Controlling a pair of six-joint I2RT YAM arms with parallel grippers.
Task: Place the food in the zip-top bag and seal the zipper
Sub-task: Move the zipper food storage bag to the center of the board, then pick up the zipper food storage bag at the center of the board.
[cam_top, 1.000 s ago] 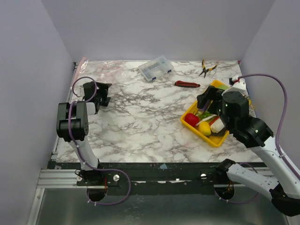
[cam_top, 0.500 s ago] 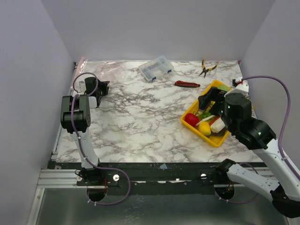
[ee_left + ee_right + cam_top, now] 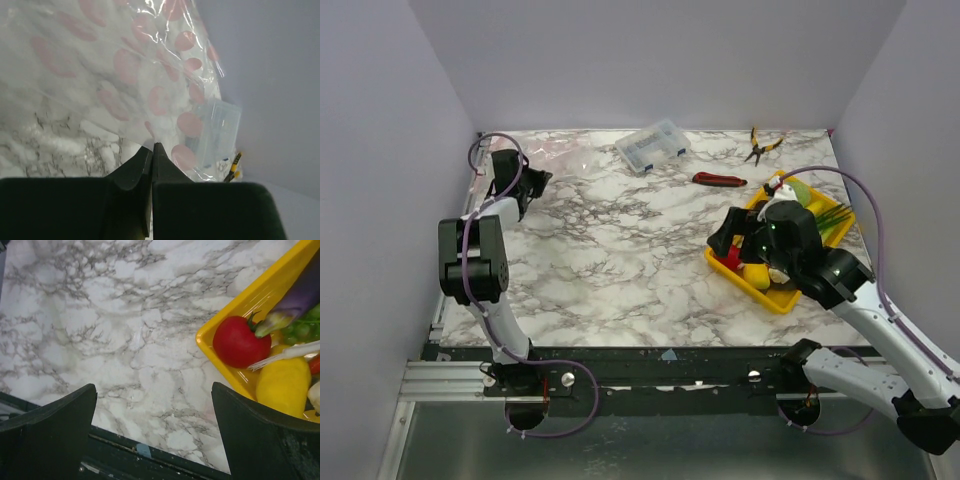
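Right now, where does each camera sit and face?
Top external: above and behind, looking down on the table; left arm and right arm show.
Left wrist: low at the far left corner, facing the bag; shut left gripper below.
Right wrist: over the table, looking down at the tray; open right gripper frames it.
Shared: top and right wrist both show the tray.

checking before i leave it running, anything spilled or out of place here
Nothing spilled or damaged. The food sits piled in the yellow tray. Only the zip-top bag looks untidy: it lies wrinkled in the far-left corner, with the shut left claw at its edge.
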